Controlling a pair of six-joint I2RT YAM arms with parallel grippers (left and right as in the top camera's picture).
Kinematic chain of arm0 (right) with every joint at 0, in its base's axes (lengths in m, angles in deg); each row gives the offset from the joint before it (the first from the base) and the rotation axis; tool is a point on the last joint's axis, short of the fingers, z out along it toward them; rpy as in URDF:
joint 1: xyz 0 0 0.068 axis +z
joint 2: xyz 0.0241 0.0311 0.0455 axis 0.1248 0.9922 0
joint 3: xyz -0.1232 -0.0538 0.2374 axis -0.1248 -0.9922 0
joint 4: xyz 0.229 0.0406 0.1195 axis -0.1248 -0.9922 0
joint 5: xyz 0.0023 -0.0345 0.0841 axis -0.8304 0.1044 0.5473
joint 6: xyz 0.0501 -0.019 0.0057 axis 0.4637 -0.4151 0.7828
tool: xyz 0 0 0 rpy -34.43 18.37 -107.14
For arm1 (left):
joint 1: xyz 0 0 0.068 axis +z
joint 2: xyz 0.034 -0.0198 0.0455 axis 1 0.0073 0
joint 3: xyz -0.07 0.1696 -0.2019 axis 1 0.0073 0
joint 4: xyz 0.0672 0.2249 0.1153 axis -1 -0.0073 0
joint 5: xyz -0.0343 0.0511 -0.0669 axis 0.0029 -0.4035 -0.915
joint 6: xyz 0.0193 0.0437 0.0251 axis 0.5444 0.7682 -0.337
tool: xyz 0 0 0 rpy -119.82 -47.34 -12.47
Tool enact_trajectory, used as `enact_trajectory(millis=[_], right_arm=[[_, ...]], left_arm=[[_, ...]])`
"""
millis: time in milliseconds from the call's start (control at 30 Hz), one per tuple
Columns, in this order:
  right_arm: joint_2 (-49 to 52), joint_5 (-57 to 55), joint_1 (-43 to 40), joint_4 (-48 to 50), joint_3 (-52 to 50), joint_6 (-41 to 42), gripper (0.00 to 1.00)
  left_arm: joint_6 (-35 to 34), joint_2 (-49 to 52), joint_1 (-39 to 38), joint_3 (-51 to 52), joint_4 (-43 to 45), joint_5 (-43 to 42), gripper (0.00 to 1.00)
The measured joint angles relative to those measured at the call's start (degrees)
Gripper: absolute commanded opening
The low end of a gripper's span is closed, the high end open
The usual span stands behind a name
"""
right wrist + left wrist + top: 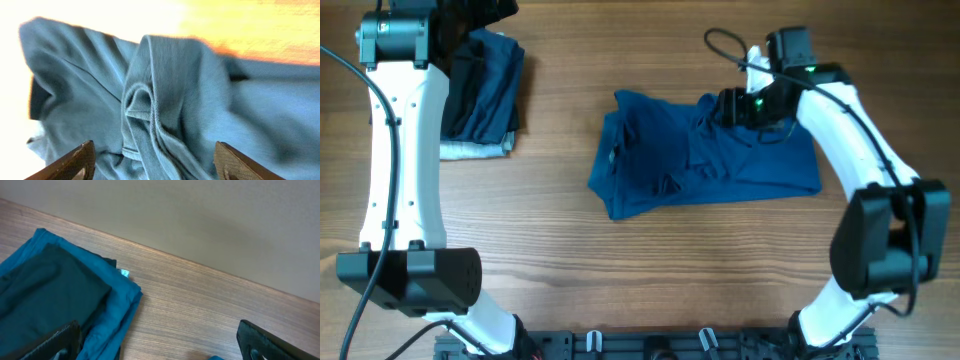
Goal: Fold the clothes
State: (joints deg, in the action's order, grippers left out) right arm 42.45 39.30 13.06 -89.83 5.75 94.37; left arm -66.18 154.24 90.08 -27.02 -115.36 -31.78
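The right gripper [154, 152] is seen with its fingers parted and nothing clamped, poised over the far right edge of the blue shirt [700, 160], which lies half-folded at the middle of the table [650, 290]. The whole top layer could be dragged askew if a finger snags it. The bunched ridge [145, 100] could be creased in. The left gripper [157, 342], likewise parted, is held over the folded stack [485, 90].
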Motion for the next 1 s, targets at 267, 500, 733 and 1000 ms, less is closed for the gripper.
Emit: enact_trajectory(millis=[267, 500, 733, 1000], right_arm=[[-5.40, -3.43, -2.56, -1.92, -1.33, 5.79, 0.04], [0.11, -4.44, 0.68, 3.10, -7.28, 13.05, 0.04], [0.28, -3.37, 8.92, 2.82, -9.49, 11.93, 0.04], [-8.48, -0.98, -0.74, 0.07, -6.16, 13.09, 0.04]], left_arm=[[0.00, 0.00, 0.00, -0.02, 0.00, 0.02, 1.00], [0.00, 0.00, 0.00, -0.02, 0.00, 0.02, 1.00], [0.00, 0.00, 0.00, -0.02, 0.00, 0.02, 1.00], [0.02, 0.00, 0.00, -0.02, 0.00, 0.02, 1.00]])
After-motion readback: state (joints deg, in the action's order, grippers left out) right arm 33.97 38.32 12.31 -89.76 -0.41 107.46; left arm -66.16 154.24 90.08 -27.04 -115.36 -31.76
